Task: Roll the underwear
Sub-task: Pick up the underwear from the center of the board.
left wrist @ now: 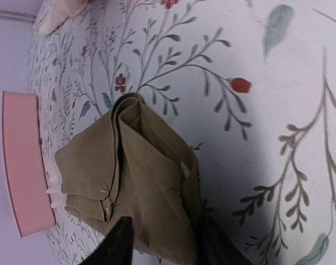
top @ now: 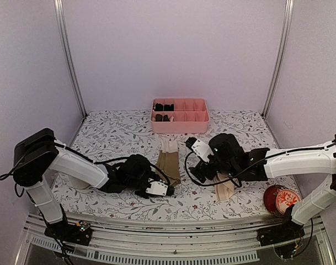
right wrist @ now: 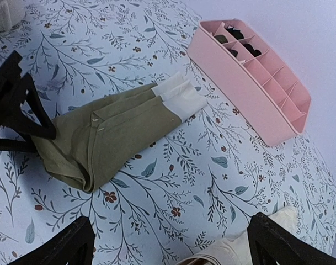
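1. Left pincer (left wrist: pixel 165 240) sits low at the near end of the olive-brown fabric underwear with a cream-white band (left wrist: pixel 140 176). Its two black fingers (left wrist: pixel 121 243) stand partway apart, one on each side of the bunched cloth, and pinch it between them.
2. This olive-brown garment lies folded into a long strip in the middle of the floral-printed bench (top: pixel 118 138). Its cream end points to the far side and its olive end to the near side. The near end is puckered up into a ridge where the fingers press it.
3. Right pincer (right wrist: pixel 168 221) has its jaws spread wide and holds nothing. It hovers above the bench just to the right of the olive strip, between it and the other garment.
4. The plain pale peach-beige fabric underwear (top: pixel 224 189) lies on the bench to the right of the olive one, apart from it and partly under the right arm. In the right wrist view only its edge shows, low between the spread fingers.
5. A pink plastic compartment tray (top: pixel 179 128) stands at the far middle of the bench, near the cream end but not touching it. Small black bundles (top: pixel 163 107) fill some of its left compartments.
6. A round red tin with a white pattern (top: pixel 282 200) rests at the near right, beside the right arm's base.
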Controlling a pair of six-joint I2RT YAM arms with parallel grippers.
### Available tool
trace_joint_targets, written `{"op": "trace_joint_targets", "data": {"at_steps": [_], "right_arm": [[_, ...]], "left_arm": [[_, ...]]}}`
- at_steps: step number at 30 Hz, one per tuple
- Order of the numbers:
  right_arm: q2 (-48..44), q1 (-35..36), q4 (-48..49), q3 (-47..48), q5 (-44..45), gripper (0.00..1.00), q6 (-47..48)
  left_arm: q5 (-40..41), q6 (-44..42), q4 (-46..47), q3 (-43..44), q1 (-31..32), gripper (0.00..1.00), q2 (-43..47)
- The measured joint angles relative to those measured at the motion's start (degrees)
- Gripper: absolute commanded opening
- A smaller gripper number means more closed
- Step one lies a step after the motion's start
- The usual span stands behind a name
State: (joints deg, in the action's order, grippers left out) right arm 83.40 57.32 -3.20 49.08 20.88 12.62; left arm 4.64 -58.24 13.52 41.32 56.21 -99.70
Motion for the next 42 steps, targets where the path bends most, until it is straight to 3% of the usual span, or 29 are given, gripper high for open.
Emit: {"op": "trace_joint_targets", "data": {"at_steps": [4,8,14,22,33,42], "right_arm": [[-1.11,1.86,6.23,-2.62,0.48,0.99,1.68],[-0.92,3.67,13.27,-8.15,0.55,0.99,7.02],[1.25,6.56,24.92,-16.09,-0.55,0.99,18.53],[7.15,8.44,32.37,-17.14,-3.72,1.00,28.48],[10.34,10.14,33.31,-17.16,-9.11,0.95,32.46],[18.80,10.64,35.56,-12.04,-7.34,0.89,32.87]], "left_arm": [[0.79,0.70,-0.92,0.07,0.50,0.09,-0.76],[0.46,1.88,-2.56,0.37,0.55,0.00,-0.83],[-2.32,3.82,-7.17,2.58,0.11,0.00,-0.68],[-10.12,5.84,-13.53,3.76,-2.56,0.00,1.42],[-18.34,7.50,-19.08,6.14,-6.23,0.00,2.73],[-21.53,7.87,-20.72,6.64,-7.02,0.00,2.73]]}}
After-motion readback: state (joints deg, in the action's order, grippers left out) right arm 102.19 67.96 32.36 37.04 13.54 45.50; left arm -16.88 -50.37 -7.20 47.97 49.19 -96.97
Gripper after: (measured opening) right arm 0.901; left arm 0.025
